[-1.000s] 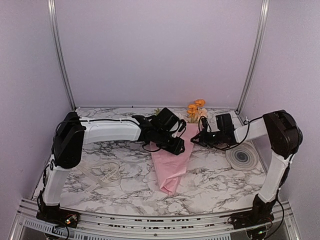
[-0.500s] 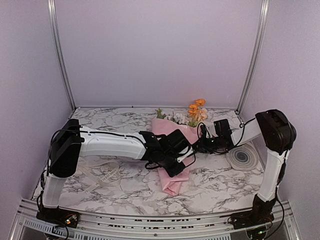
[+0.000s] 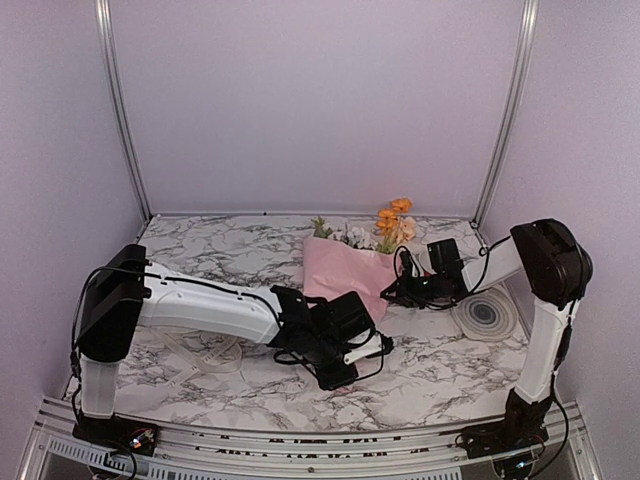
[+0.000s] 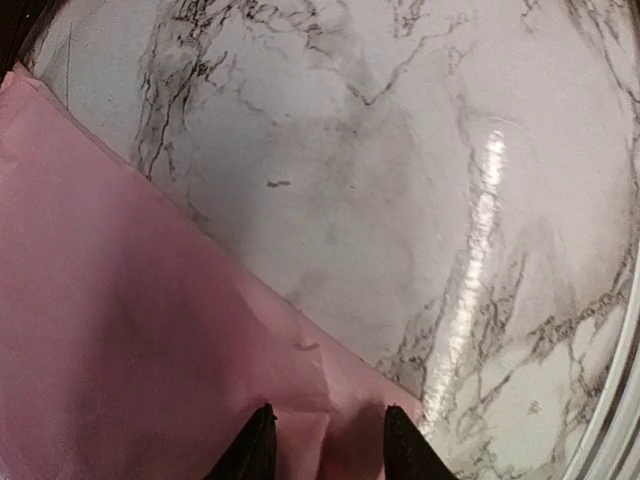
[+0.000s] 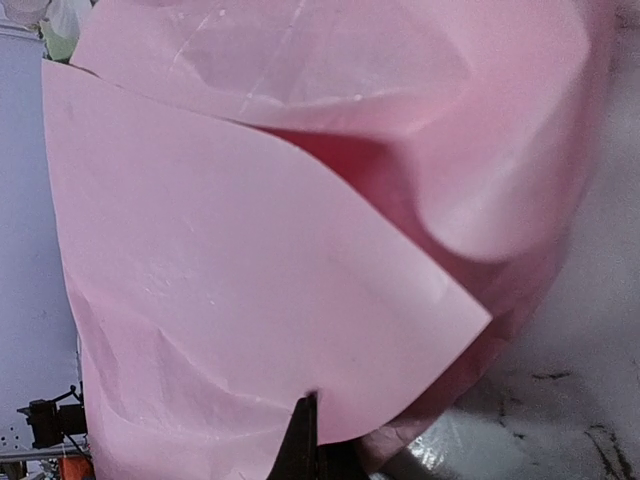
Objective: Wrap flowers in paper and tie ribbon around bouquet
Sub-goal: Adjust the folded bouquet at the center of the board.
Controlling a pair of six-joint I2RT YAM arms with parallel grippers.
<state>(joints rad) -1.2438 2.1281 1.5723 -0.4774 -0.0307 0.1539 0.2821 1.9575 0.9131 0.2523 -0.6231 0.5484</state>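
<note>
Since a second ago, the left gripper (image 4: 325,446) has been drawn back along the paper (image 3: 345,272) to its narrow near end. Its fingers are held partly apart astride a crease; whether it is gripped cannot be told. The paper's edge is pinched by the closed right gripper (image 5: 308,432). The flowers (image 3: 393,222) lie beyond both.

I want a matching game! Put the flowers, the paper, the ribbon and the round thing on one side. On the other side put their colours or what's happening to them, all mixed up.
Things:
1. flowers
2. paper
3. ribbon
4. round disc

Matches:
A. pink, pinched by the right gripper
B. grey rings, far right
C. pale cream, lying flat on the left
D. orange and white, poking out at the back

Pairs: 1-D, 2-A, 3-C, 4-B
</note>
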